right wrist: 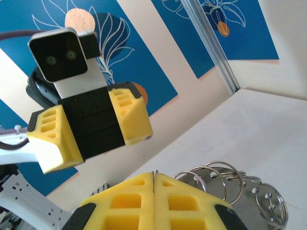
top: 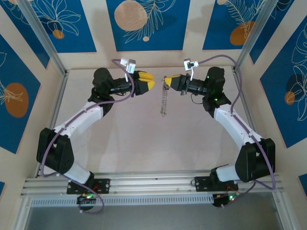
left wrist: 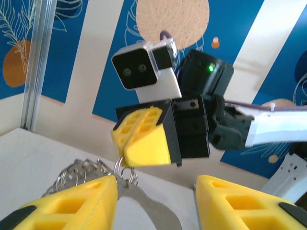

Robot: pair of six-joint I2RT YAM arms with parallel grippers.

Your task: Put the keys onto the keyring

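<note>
The keyring [top: 164, 98] hangs as a limp silvery chain over the middle of the table [top: 124, 143], its top end pinched in the right gripper [top: 169, 81]. That gripper's yellow fingers are pressed together with no gap. The right wrist camera shows the keyring's wire rings [right wrist: 211, 178] bunched just past their tips.

The left gripper [top: 151, 83] is level with the top of the keyring, on the side opposite the right gripper and just beside it. Its fingers stand apart and grip nothing, with the keyring hanging a little clear of them.

I judge the step to be bringing the grippers together to pass the keyring over in mid-air. Which hanging piece, if any, is a key is too small to tell. The next move likely calls for the left gripper to close on the keyring before the right gripper lets go.

Behind the keyring, the blue wall panels [top: 144, 24] carry leaf drawings. No brand, label or writing can be read.
</note>
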